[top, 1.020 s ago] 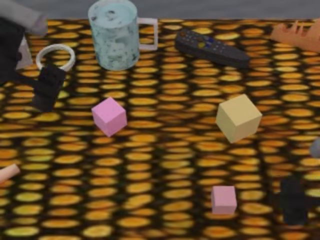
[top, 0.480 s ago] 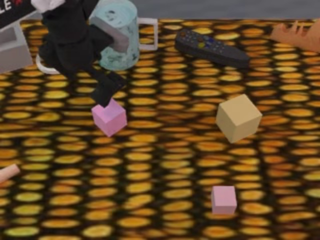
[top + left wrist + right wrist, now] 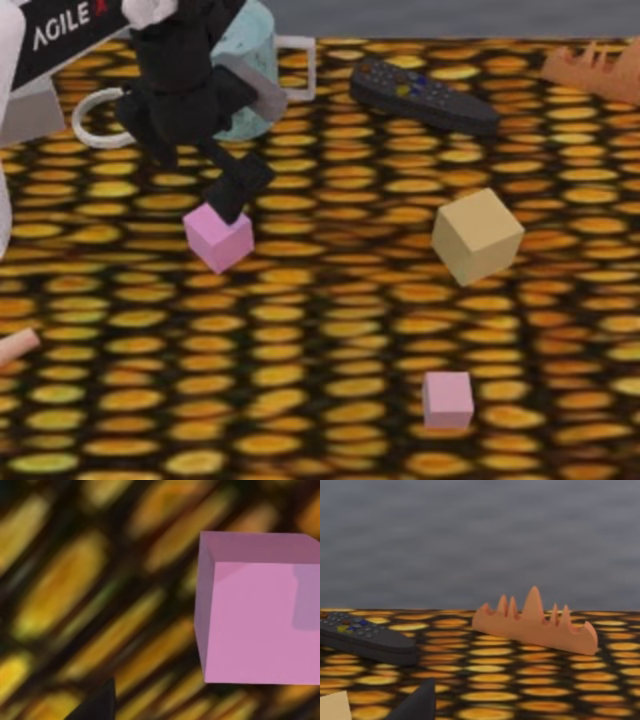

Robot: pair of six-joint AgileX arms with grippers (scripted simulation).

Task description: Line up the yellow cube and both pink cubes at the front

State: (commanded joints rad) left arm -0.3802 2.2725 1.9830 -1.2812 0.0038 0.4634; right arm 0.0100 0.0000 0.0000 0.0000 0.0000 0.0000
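The brighter pink cube (image 3: 218, 240) lies left of centre, and my left gripper (image 3: 233, 197) hangs open just above its far edge. In the left wrist view this cube (image 3: 260, 615) fills one side, with one dark fingertip (image 3: 100, 705) beside it and not touching. The yellow cube (image 3: 477, 236) stands to the right, tilted on the cloth. The smaller, duller pink cube (image 3: 447, 399) rests near the front, right of centre. My right arm is out of the top view; its wrist view shows one fingertip (image 3: 420, 702) and a corner of the yellow cube (image 3: 334, 707).
A speckled mug (image 3: 262, 55), a white ring (image 3: 95, 120) and a grey box (image 3: 30, 110) crowd the back left under my left arm. A dark remote (image 3: 425, 95) and an orange toothed block (image 3: 595, 68) lie at the back right. A pale rod end (image 3: 15, 345) shows at the left edge.
My left arm swung in from the left edge and came down over the brighter pink cube. My right gripper left the top view at the front right. No cube has moved.
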